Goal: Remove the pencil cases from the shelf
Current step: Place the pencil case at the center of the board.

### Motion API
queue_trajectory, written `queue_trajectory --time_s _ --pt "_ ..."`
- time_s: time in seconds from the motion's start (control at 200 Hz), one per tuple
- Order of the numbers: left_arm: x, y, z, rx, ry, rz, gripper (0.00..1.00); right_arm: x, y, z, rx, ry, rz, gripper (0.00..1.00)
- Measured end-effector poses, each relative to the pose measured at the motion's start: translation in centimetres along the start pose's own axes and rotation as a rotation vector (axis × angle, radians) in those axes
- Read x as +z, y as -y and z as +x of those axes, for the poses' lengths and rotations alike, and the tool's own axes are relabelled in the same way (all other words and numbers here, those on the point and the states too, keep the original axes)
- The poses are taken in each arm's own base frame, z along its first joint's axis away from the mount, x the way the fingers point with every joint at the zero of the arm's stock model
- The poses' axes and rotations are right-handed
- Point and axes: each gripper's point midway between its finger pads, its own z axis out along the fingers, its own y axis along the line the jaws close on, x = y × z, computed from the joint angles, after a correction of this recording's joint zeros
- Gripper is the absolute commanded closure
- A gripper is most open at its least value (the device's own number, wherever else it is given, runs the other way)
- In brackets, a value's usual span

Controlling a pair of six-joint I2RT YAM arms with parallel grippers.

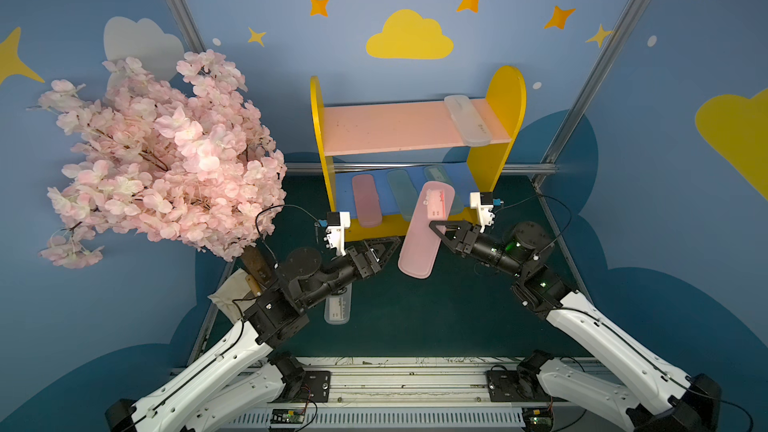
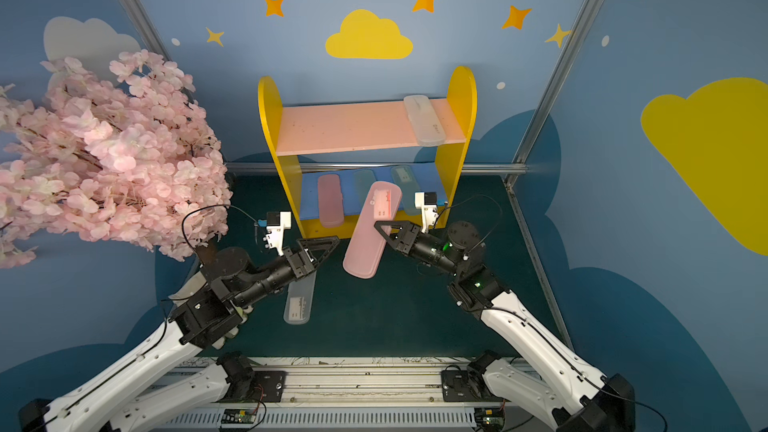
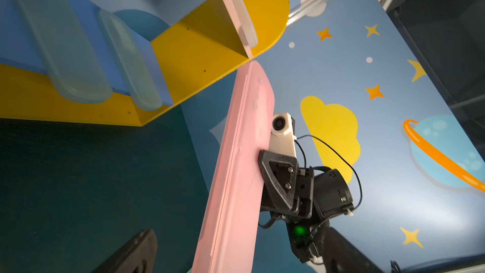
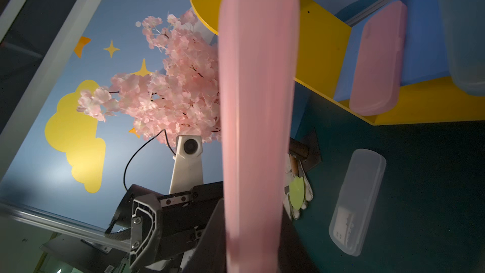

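My right gripper point(image 1: 434, 228) point(image 4: 252, 232) is shut on a pink pencil case point(image 1: 419, 243) point(image 3: 236, 166), held tilted in the air in front of the shelf point(image 1: 505, 118). My left gripper point(image 1: 384, 249) point(image 3: 236, 258) stands open beside the case's lower end, its fingers point(image 3: 136, 253) apart from it on both sides. A frosted white case point(image 1: 467, 120) lies on the pink upper board. On the blue lower board lie a pink case point(image 1: 365, 201) point(image 4: 375, 59) and two teal ones point(image 3: 65, 48) point(image 3: 128, 61). Another white case point(image 2: 299, 301) point(image 4: 357, 200) lies on the green table under my left arm.
A pink blossom tree point(image 1: 166, 151) fills the left side, its trunk close to my left arm. Gloves and a small trowel point(image 4: 296, 195) lie by its base. Blue walls with metal posts point(image 1: 598, 60) close in the back and sides.
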Motion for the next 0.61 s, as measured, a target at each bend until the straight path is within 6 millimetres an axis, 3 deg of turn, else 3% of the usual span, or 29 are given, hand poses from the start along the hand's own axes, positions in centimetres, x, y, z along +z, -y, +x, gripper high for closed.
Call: queue_trajectory --time_s 0.24,0.395,0.606 --pt "-1.8 -3.9 -0.8 0.065 0.071 -0.196 0.00 1.0 5.4 3.5 0.007 -0.117 0.147 0.84" --pt "-2.7 -5.1 -1.1 0.103 0.094 -0.257 0.00 2.8 9.2 7.5 0.022 -0.242 0.223 0.85" --pt "-4.5 -6.6 -1.3 0.118 0.147 -0.299 0.00 5.4 12.7 12.6 0.026 -0.387 0.275 0.86"
